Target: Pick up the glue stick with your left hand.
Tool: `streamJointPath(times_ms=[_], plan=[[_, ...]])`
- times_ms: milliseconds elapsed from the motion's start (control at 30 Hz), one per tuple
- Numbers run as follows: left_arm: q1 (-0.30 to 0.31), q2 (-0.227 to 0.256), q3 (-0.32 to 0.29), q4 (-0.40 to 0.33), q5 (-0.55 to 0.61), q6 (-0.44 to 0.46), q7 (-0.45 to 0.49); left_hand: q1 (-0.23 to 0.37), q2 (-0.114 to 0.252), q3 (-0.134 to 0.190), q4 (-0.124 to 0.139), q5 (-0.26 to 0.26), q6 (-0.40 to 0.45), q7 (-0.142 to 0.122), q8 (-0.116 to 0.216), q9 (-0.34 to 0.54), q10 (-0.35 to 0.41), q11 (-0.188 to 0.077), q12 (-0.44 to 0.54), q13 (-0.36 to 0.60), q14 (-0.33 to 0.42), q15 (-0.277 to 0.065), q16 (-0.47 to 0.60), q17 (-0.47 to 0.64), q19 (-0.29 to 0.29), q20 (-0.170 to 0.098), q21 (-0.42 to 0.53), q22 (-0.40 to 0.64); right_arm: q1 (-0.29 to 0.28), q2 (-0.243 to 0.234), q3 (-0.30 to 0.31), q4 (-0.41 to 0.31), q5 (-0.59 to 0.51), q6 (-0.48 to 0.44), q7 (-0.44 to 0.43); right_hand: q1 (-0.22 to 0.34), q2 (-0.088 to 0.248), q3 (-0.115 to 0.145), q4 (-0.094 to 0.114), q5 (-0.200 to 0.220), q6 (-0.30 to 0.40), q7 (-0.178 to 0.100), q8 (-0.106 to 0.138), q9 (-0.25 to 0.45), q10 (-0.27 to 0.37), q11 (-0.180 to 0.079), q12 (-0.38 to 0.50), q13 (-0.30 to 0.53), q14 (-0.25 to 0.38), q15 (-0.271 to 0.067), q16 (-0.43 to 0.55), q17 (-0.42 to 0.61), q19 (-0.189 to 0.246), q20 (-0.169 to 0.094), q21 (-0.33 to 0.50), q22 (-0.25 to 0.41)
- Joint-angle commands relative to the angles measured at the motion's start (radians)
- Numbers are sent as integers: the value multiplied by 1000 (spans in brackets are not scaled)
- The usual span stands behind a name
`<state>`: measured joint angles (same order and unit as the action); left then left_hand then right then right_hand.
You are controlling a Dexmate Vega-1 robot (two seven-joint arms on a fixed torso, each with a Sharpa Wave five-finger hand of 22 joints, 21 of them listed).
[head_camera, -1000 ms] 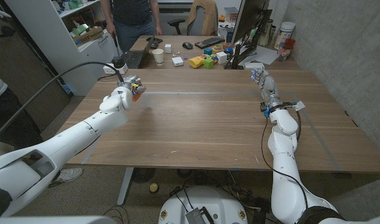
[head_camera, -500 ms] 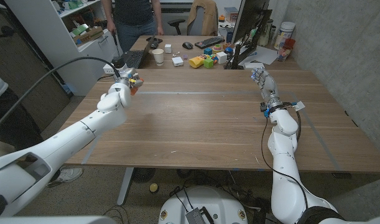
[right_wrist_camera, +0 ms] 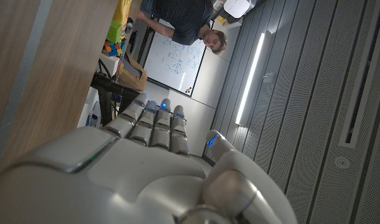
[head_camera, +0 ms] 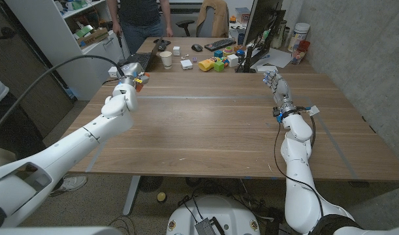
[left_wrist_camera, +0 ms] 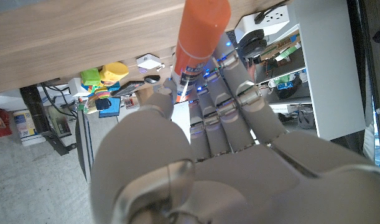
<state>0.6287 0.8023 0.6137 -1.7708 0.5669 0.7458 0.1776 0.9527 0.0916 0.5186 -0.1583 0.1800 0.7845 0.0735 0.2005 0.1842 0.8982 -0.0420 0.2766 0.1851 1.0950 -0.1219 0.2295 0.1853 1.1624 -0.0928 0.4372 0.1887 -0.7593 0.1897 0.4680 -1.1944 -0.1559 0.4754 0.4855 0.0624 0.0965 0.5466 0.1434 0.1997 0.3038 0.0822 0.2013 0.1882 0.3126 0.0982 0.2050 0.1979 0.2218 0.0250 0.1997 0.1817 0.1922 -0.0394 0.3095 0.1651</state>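
Head view: the left robot hand (head_camera: 123, 98) grips the orange cylindrical glue stick (head_camera: 140, 81), lifted above the wooden table (head_camera: 212, 130) near its far left corner. The right robot hand (head_camera: 275, 82) stands with fingers partly curled, holding nothing.
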Motion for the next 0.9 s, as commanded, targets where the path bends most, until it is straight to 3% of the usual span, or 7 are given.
streamJointPath(times_ms=[33,500,900], plan=[[17,-10,-29,-41,42,11,69,54,68,103,19,5,75,-14,1,3,97,-111,-5,3,83,-92,-5,3,-9,-4,7,2,9,-3,4,15,2,9,2,0,37,4,-3,7,9,4,0,3,9,-1,1,1,7,-5,-4,1,7,-34,-3,5],[76,-73,-114,-46,31,-53,265,51,70,108,23,4,88,-14,1,3,112,-109,-9,3,92,-93,-7,4,-9,-5,11,3,8,-4,7,15,5,12,6,0,38,4,-3,7,9,4,-1,3,11,1,0,2,9,-3,-5,1,10,-34,-9,5],[110,-98,-156,-57,7,-93,342,47,69,111,25,2,90,-18,-2,4,118,-112,-15,4,99,-91,-9,4,-10,-6,15,4,-1,-2,9,2,11,11,12,-1,37,4,-3,7,10,4,-1,3,10,-2,0,2,10,-5,-5,1,11,-33,-14,5]])
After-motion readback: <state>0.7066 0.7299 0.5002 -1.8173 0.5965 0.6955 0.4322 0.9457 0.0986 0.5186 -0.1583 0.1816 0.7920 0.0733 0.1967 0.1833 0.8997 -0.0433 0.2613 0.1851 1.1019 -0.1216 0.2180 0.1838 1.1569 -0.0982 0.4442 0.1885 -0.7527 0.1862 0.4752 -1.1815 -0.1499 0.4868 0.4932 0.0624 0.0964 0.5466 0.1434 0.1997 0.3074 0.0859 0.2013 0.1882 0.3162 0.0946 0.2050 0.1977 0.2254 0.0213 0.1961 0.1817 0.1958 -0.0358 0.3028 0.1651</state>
